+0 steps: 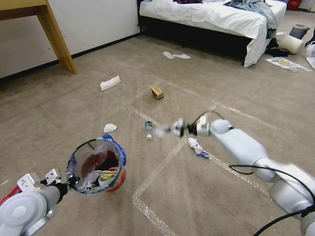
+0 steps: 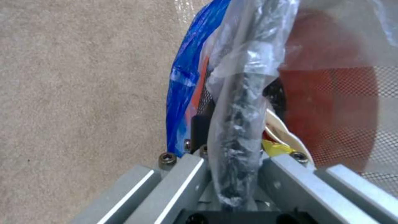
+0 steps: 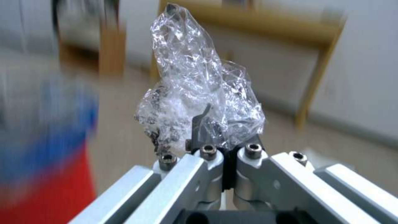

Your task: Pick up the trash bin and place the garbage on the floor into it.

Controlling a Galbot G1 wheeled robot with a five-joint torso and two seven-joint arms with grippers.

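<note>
The red-orange trash bin (image 1: pixel 120 178) hangs low over the floor (image 1: pixel 65 108) at the lower left, with litter inside its clear, blue-edged liner. My left gripper (image 1: pixel 70 181) (image 2: pixel 232 149) is shut on its black rim (image 2: pixel 244 93). My right gripper (image 1: pixel 170 129) (image 3: pixel 226 149) reaches out mid-floor, shut on a crumpled clear plastic wrapper (image 3: pixel 195 93). The bin (image 3: pixel 41 161) shows as a blur in the right wrist view. Garbage on the carpet: a green-labelled bottle (image 1: pixel 148 127), a brown carton (image 1: pixel 157 92), two white tissues (image 1: pixel 110 83) (image 1: pixel 110 127) and a white-and-blue scrap (image 1: pixel 197 147).
A wooden table leg (image 1: pixel 57 42) stands at the far left and a bed (image 1: pixel 210 16) at the back. Slippers (image 1: pixel 176 55) lie before the bed. A grey bin (image 1: pixel 298 31) and a cream bin (image 1: pixel 290 44) sit at the far right. Tape lines (image 1: pixel 154 177) cross the carpet.
</note>
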